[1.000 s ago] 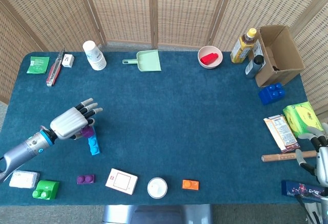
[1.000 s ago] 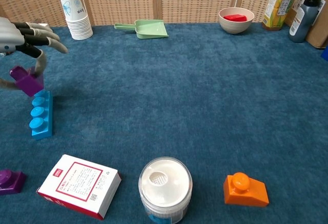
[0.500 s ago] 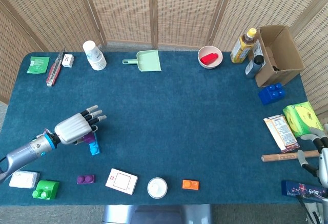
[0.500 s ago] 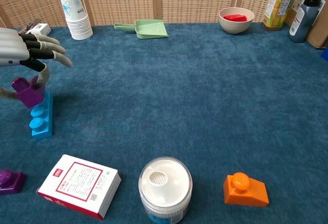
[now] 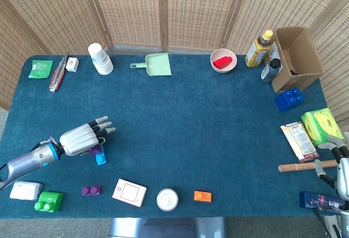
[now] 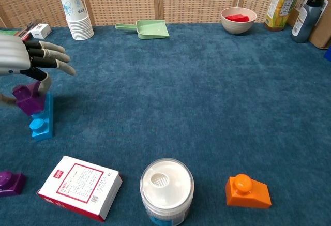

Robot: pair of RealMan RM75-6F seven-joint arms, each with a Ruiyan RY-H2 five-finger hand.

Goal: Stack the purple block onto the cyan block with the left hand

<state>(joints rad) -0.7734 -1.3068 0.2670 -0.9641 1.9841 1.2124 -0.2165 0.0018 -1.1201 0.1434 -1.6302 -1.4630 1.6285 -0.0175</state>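
Lowered, left robot hand (image 6: 23, 63) seats one purple block (image 6: 28, 98) on one cyan block (image 6: 42, 120)

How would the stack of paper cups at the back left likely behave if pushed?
The paper cups form a tall, narrow stack, so a push near the top would probably tip it. They look light and thin-walled, so likely easy to slide or crush.

Woven screen panels (image 5: 196, 9) — blue-carpeted table (image 5: 207, 129)
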